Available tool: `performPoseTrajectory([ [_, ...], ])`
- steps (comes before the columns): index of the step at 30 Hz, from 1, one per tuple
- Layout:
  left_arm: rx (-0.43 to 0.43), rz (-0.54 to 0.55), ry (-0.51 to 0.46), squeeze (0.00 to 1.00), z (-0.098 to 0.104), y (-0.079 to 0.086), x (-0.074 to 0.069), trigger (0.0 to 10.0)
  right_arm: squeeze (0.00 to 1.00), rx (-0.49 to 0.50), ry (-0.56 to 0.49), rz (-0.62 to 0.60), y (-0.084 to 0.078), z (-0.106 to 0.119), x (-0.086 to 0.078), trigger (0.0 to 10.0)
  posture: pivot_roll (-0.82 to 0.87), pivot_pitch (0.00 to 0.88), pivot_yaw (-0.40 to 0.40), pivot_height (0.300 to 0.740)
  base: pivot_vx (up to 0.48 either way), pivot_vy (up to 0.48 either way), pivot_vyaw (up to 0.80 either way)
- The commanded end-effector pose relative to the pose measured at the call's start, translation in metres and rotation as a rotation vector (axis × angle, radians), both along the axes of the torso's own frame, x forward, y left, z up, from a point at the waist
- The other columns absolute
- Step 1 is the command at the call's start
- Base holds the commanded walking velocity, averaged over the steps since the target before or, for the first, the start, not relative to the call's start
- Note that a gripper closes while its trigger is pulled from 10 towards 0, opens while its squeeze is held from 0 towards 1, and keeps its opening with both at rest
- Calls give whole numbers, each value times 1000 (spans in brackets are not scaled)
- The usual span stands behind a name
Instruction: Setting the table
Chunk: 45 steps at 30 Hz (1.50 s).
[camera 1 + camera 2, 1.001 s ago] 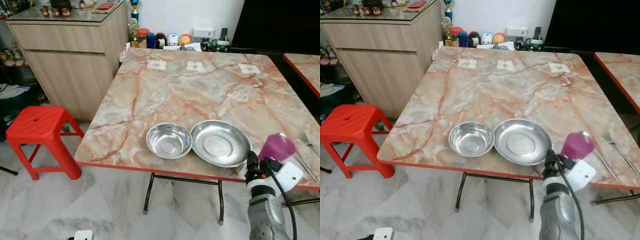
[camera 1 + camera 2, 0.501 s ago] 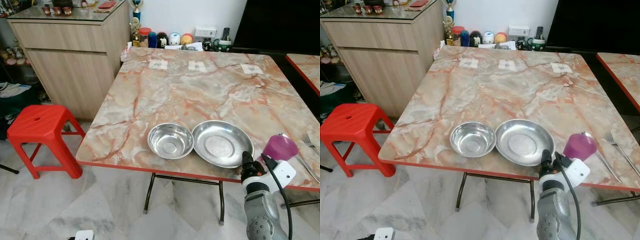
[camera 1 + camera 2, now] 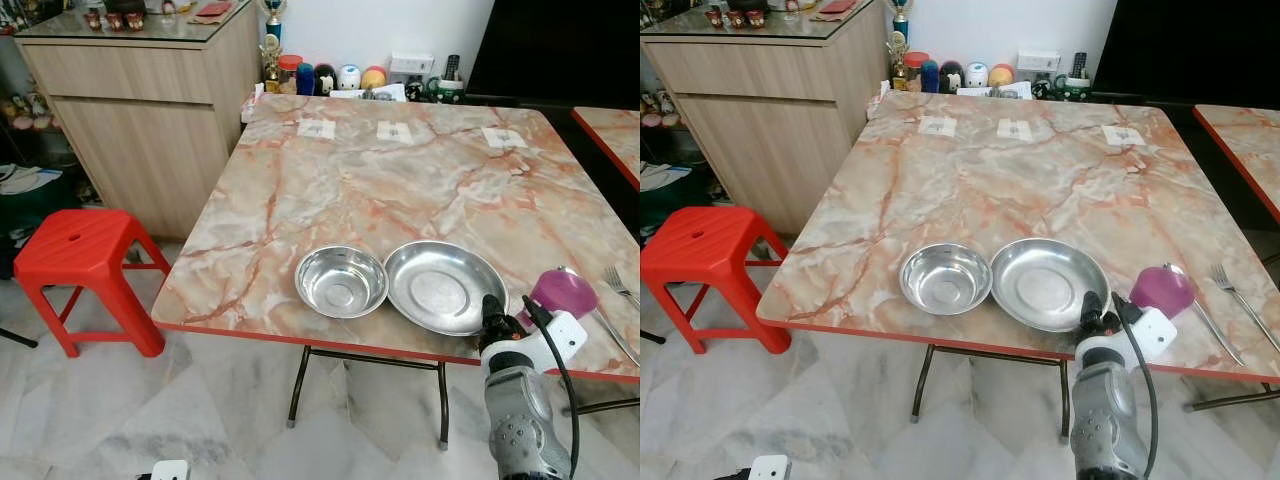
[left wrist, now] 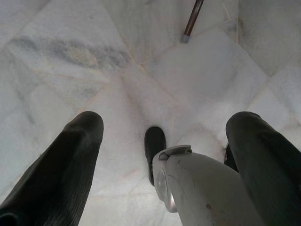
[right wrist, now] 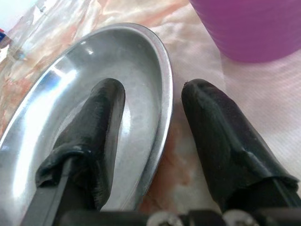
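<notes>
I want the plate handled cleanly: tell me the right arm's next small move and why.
Probably close the jaws. The right gripper is open and straddles the near rim of the steel plate, one finger over the dish, the other outside on the table beside the purple cup. Closing should pinch the rim without touching the cup.

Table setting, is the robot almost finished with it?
Partly. On the table, a bowl, plate, purple cup, spoon and fork are already out. Right now the right end effector is open, its fingers either side of the plate's rim, not yet gripping. The left end effector hangs open above the floor. What remains is probably arranging the pieces.
</notes>
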State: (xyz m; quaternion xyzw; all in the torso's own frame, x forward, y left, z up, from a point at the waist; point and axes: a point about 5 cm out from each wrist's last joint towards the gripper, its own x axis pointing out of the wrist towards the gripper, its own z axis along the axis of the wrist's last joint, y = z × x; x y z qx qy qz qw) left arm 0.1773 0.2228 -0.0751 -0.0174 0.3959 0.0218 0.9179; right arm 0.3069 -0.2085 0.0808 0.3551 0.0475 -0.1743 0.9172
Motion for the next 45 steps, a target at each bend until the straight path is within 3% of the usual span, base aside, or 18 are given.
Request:
performPoseTrajectory([
  [1, -2, 8, 33, 0, -4, 2, -8, 10000, 0, 15, 9, -17, -3, 0, 1, 10000, 32, 89, -35, 740, 0, 0, 0],
  [18, -5, 1, 34, 0, -4, 2, -8, 10000, 0, -28, 111, 25, 4, -8, 8, 10000, 33, 98, -32, 740, 0, 0, 0],
  [22, -7, 0, 35, 0, -4, 2, -8, 10000, 0, -130, 144, 75, 6, -10, 8, 10000, 33, 100, -31, 740, 0, 0, 0],
  [23, -9, -1, 34, 0, -4, 2, -8, 10000, 0, -147, 153, 88, 9, -11, 8, 6118, 33, 100, -31, 740, 0, 0, 0],
  [24, -10, -1, 34, 0, -4, 2, -8, 10000, 0, -135, 155, 82, 9, -12, 8, 4314, 34, 100, -32, 740, 0, 0, 0],
  [25, -10, -1, 34, 0, -4, 2, -8, 10000, 0, -126, 156, 77, 9, -12, 8, 4314, 34, 100, -32, 740, 0, 0, 0],
  [26, -11, -1, 34, 0, -4, 2, -8, 10000, 0, -123, 156, 75, 9, -12, 8, 0, 34, 100, -32, 740, 0, 0, 0],
  [45, 2, -22, 28, 0, -3, 2, -7, 10000, 0, -136, 149, 18, 7, -7, 10, 0, 42, 93, -29, 740, 0, 0, 0],
])
